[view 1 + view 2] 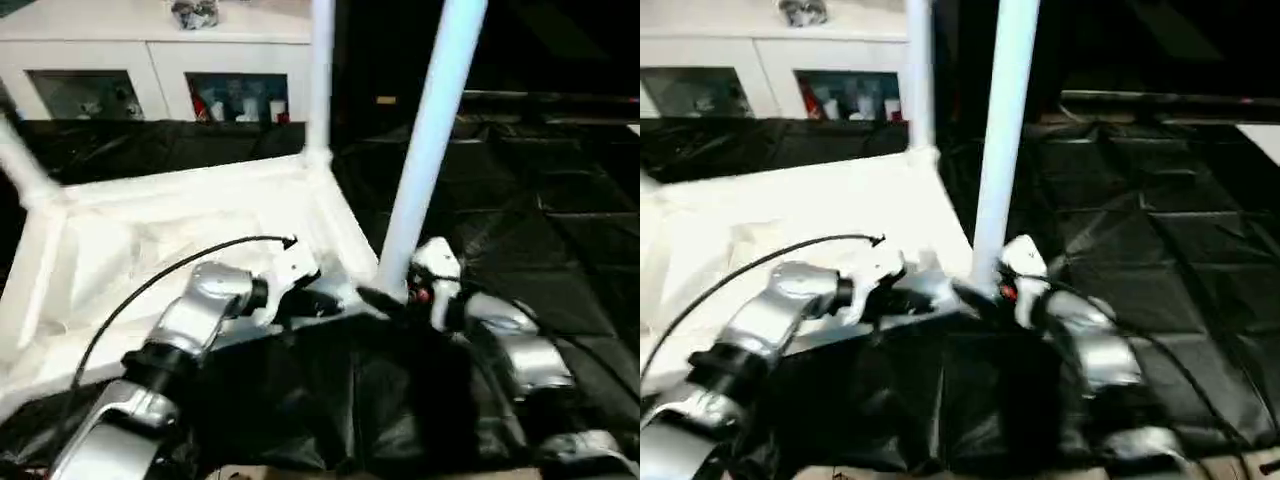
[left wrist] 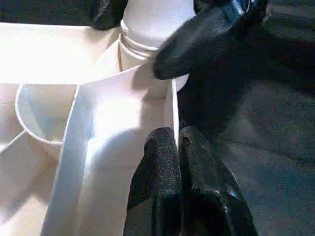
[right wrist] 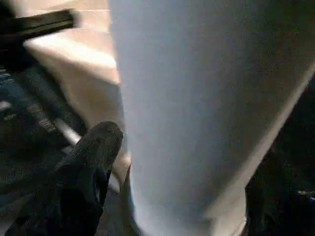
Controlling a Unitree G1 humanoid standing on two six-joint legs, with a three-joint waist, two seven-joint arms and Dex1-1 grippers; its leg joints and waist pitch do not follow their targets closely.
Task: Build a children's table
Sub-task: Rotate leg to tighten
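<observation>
Tabletop (image 1: 150, 230) is laid ribbed underside up on black sheeting (image 1: 560, 230). Its near-corner wall is pinched by the closed left end effector (image 2: 177, 147). The near leg (image 1: 430, 140), upright in its socket, is gripped at the base by the right end effector (image 1: 395, 298).

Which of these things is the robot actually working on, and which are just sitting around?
Job:
tabletop, upside down
near leg, gripped by right claw
far leg
left leg
left claw on tabletop's edge

Just there:
cabinet
black sheet
</observation>
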